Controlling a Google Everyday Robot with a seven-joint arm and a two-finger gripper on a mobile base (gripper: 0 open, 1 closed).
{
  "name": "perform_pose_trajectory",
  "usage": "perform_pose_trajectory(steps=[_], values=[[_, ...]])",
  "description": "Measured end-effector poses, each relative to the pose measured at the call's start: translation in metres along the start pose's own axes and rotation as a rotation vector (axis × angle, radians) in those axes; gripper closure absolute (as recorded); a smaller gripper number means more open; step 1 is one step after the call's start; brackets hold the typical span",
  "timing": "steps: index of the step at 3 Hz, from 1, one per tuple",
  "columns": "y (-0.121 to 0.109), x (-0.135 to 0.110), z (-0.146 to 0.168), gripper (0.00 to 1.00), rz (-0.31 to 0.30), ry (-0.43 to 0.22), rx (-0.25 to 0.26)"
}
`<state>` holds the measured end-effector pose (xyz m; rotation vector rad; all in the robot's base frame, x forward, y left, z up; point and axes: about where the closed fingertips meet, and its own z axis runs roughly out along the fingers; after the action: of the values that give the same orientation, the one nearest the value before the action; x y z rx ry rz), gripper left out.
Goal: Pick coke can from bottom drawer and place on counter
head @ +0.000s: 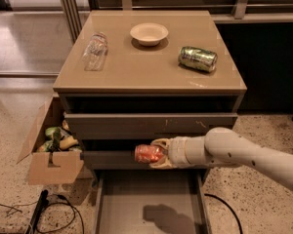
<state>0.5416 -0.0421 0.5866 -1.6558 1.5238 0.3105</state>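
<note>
My gripper is shut on the coke can, a small red can held on its side in front of the middle drawer face, above the open bottom drawer. That drawer is a shallow grey tray with only the arm's shadow in it. The white arm reaches in from the right. The tan counter lies above and behind the can.
On the counter lie a clear plastic bottle at the left, a white bowl at the back, and a green can on its side at the right. A cardboard box with items stands left of the cabinet. Cables lie on the floor.
</note>
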Motion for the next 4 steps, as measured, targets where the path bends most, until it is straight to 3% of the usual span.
perform_pose_trajectory(steps=[1, 2, 3, 4], values=[[-0.020, -0.029, -0.036, 1.00, -0.041, 0.000, -0.018], [-0.041, -0.046, -0.061, 1.00, -0.051, -0.060, -0.062], [-0.044, -0.057, -0.083, 1.00, -0.055, -0.078, -0.111], [-0.043, -0.058, -0.083, 1.00, -0.055, -0.079, -0.112]])
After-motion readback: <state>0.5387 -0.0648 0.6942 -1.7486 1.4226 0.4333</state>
